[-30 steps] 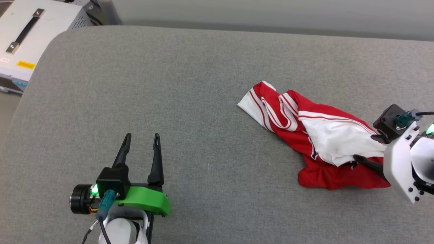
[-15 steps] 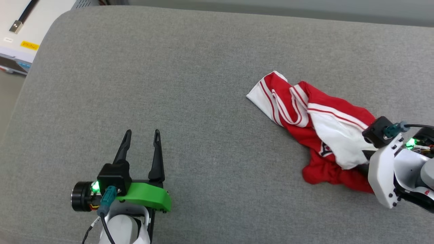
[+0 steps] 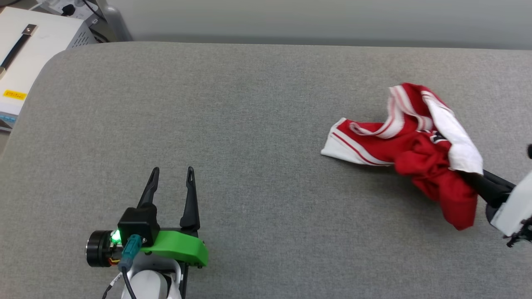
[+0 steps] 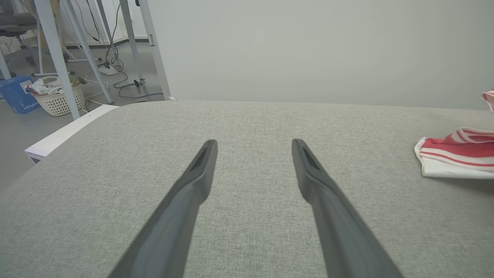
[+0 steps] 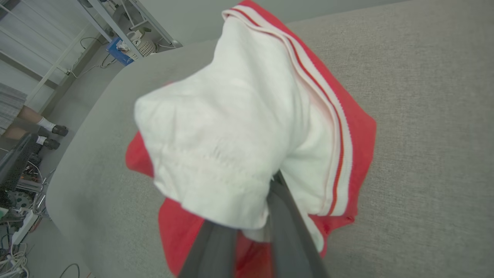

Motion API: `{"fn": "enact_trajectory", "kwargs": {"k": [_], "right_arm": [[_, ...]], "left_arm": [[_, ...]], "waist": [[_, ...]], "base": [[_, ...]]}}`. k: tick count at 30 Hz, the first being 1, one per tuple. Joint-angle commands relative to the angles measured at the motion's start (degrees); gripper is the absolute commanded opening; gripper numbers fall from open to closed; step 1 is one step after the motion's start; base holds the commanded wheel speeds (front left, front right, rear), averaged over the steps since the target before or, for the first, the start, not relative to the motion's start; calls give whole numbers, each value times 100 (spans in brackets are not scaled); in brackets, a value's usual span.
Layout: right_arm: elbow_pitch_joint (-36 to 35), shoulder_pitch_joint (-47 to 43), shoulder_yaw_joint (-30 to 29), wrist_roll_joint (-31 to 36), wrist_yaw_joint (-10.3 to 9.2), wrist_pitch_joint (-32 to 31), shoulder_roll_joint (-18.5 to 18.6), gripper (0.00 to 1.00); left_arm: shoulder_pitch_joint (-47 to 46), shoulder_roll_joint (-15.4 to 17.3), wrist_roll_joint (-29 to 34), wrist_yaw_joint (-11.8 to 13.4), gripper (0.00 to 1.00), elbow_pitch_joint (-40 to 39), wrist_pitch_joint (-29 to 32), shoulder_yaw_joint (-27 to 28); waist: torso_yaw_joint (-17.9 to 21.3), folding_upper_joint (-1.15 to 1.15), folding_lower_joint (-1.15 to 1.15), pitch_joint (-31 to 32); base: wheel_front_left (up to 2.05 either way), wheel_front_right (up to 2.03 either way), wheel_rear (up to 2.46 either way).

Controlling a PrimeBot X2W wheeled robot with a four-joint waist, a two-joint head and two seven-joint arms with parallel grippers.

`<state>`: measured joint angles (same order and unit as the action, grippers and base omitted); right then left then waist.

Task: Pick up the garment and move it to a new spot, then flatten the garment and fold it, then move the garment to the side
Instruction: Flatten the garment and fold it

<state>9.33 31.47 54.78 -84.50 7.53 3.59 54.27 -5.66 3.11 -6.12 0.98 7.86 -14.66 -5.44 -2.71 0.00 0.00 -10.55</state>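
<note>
The garment [image 3: 415,141] is sitting on the right part of the desk [image 3: 249,124], nearer to the far edge than to the near one. Its left end is lying on the desk surface. Its right end is hanging raised from the right claw [image 3: 484,186], which is gripping it from the right side. The left claw [image 3: 173,170] is hovering over the near left part of the desk, well apart from the garment, with its fingers spread and pointing to the far edge. An equipment case [image 3: 25,54] is standing just beyond the far left corner of the desk. Farther behind that corner, a basket [image 4: 58,102] is standing on the floor.
</note>
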Motion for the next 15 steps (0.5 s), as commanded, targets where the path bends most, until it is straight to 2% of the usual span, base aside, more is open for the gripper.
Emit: {"fn": "enact_trajectory", "kwargs": {"k": [1,9,15], "right_arm": [[119,-183,-130,-295,-4,141,3,0],[1395,-837,-830,-1755,-4,689,-74,0],[2461,-1094,-1350,-2839,-4,727,-285,0]], "left_arm": [[39,-23,-12,-23,100,-11,-34,7],[6,-23,-27,-16,100,12,-34,-53],[-44,-23,-34,-3,100,22,-34,-81]], "waist": [[16,0,0,-21],[-62,0,0,-136],[-127,0,0,-218]], "base": [[0,0,0],[0,0,0],[0,0,0]]}}
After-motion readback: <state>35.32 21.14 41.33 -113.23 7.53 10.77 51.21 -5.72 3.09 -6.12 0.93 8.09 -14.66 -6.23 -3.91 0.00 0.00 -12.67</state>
